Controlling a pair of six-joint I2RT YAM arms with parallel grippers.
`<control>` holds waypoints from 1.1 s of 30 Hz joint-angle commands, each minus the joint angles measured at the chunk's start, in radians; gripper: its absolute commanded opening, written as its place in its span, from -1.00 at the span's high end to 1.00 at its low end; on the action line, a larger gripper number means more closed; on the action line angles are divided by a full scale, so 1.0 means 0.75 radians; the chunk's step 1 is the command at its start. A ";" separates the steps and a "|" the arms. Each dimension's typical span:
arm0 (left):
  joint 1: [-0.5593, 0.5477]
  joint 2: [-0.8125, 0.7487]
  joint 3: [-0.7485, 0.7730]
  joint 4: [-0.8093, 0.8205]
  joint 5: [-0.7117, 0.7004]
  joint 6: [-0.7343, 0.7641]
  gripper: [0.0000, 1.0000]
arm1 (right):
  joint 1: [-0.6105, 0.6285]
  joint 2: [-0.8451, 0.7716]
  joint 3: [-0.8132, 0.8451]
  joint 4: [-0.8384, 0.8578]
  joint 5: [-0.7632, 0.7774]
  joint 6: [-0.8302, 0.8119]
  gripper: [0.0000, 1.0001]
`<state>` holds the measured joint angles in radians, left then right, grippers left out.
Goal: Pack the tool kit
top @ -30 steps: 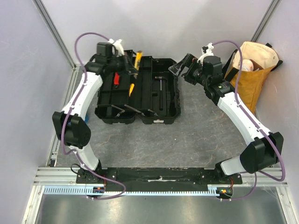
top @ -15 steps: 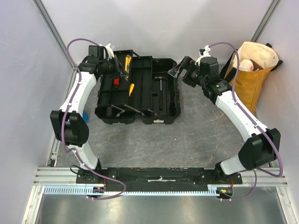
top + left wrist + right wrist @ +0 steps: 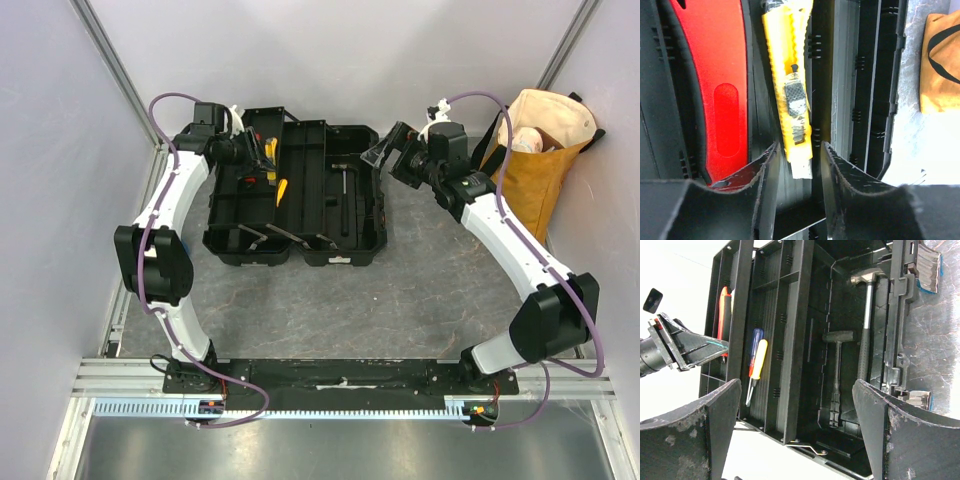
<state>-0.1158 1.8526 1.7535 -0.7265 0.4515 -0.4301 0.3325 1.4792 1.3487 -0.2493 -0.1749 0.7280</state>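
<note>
Over the far-left slot of the toolbox (image 3: 290,252), the left gripper (image 3: 799,160) stands slightly parted about the yellow knife (image 3: 792,95), apparently to leave it lying beside the red utility knife, while the right gripper (image 3: 796,390) hovers wide open nearby.

nothing readable anywhere tbh, no legible brand or label on the toolbox (image 3: 345,250), yellow knife (image 3: 790,65) same deal
</note>
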 commanded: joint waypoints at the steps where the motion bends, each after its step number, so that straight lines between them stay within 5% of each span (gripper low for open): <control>1: 0.001 -0.008 0.059 -0.013 -0.007 -0.020 0.07 | -0.010 0.024 0.004 0.015 0.008 -0.014 -0.96; 13: 0.052 -0.145 0.214 -0.056 -0.062 0.003 -0.15 | -0.077 0.038 -0.037 -0.003 -0.012 -0.007 -0.96; 20: 0.256 -0.171 0.251 -0.064 -0.130 0.032 -0.25 | -0.098 0.091 -0.086 -0.030 -0.065 -0.075 -0.96; 26: 0.447 -0.063 0.211 -0.009 -0.027 0.025 -0.29 | -0.098 0.122 -0.133 -0.019 -0.084 -0.136 -0.96; 33: 0.504 0.133 0.221 -0.025 0.018 0.162 -0.27 | -0.112 0.167 -0.152 -0.009 -0.100 -0.163 -0.96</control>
<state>0.2596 1.8782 1.9156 -0.7502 0.4030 -0.4061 0.2596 1.5909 1.2446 -0.2749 -0.2310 0.6403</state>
